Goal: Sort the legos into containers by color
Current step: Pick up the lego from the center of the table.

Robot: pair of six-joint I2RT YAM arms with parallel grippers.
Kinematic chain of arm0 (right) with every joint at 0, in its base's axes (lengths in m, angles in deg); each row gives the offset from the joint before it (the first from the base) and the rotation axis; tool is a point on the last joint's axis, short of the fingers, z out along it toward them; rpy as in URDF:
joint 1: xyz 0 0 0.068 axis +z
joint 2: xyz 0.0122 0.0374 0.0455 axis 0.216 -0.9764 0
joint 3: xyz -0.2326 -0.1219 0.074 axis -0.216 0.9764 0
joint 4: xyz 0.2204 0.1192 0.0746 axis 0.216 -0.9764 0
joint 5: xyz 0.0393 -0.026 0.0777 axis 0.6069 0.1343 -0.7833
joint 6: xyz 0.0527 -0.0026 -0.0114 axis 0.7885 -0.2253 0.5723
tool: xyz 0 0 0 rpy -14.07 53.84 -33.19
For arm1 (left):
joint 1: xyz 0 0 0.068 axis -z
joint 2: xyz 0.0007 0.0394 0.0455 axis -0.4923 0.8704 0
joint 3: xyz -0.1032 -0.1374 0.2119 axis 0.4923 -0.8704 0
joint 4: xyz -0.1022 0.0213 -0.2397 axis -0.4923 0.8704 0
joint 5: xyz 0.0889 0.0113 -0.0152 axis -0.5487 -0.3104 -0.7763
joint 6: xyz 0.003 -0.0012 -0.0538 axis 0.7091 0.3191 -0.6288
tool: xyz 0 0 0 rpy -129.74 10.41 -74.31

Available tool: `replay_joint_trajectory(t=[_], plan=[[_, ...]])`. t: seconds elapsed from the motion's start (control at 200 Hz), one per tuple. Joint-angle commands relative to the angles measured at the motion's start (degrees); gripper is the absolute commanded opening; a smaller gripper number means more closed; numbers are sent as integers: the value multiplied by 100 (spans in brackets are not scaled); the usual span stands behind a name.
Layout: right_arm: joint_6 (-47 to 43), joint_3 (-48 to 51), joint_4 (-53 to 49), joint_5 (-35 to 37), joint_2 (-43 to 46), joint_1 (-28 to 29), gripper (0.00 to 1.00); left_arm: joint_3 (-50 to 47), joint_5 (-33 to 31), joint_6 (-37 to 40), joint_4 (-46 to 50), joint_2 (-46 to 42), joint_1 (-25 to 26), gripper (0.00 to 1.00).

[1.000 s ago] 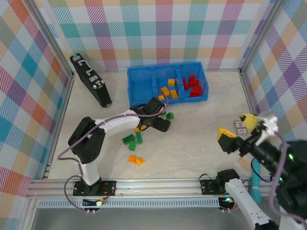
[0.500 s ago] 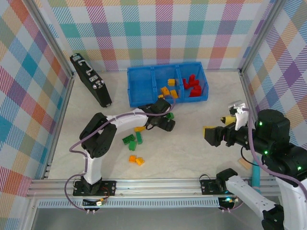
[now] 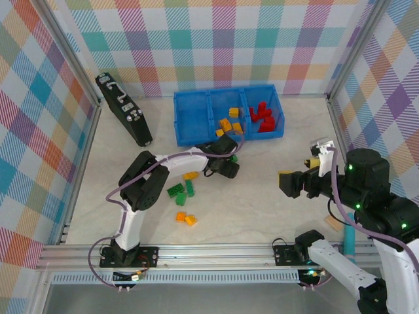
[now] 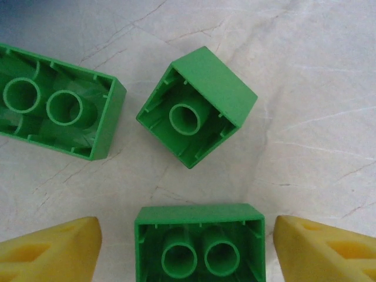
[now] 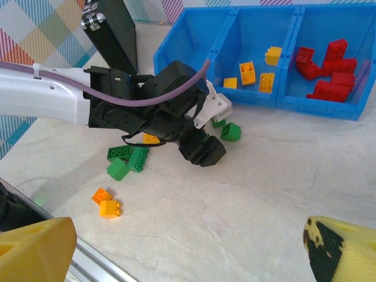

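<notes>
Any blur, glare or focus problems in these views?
Left wrist: green bricks sharp, left end effector soft-edged, top-left corner dim. Right wrist: right end effector blurred in the foreground, bin sharp. Top external: even light, no harsh glare.

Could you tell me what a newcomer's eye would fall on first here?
Probably the bright blue bin at the back, with red legos in its right compartment and yellow-orange ones in the middle. Nearer, the left end effector straddles a green lego, two more green ones lying just beyond.
</notes>
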Motion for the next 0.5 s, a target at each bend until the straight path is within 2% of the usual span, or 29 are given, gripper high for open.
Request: replay_joint_trajectory(t=[0.0,0.495], plan=[[-138,71,90,92,-54,57,99,205,-81,-29,76,163,52,70],[-237,134,124,421,-98,125,99,377,-19,-90,392,181,50,49]])
